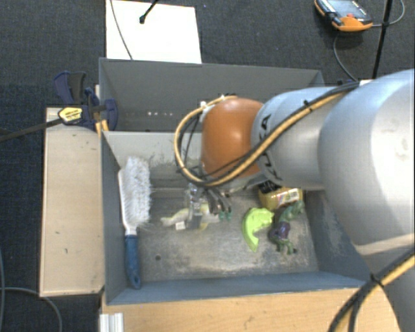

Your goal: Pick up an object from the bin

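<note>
At bin [214, 91] centre: gripper [198, 209] low over small pale object [178, 222], open or closed cannot tell. Left: white brush [136, 191], blue handle. Right: green curved piece [255, 225], purple-green toy figure [283, 231].

Log the brush [135, 194] first: it lies view-left of the gripper [201, 209], well apart from it, with the white bristle head up-view and the blue handle down-view. On the gripper's view-right, near it, you have a lime-green curved piece [256, 227]. Just past that, farther from the gripper, lies a purple-and-green toy figure [283, 232]; whether the two touch, you cannot tell. Up-view of the figure sits a yellow box [280, 196], partly hidden. Far up-view and right of the gripper lies an orange device [343, 14].
</note>
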### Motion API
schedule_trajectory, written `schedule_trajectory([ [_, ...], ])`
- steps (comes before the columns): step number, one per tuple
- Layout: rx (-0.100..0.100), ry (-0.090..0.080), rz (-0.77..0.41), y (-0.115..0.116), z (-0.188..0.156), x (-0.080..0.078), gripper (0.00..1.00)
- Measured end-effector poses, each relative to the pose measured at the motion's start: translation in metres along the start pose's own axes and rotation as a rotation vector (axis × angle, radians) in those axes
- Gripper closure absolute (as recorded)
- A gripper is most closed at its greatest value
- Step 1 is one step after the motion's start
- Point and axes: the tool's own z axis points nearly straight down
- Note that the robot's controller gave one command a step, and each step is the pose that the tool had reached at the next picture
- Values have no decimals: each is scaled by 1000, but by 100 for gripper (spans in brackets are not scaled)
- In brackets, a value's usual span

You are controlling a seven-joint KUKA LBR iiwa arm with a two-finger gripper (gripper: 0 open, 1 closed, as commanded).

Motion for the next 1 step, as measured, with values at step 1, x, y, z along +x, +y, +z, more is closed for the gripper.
schedule_trajectory([
  [1,-2,-7,0,0,-18,-2,100],
])
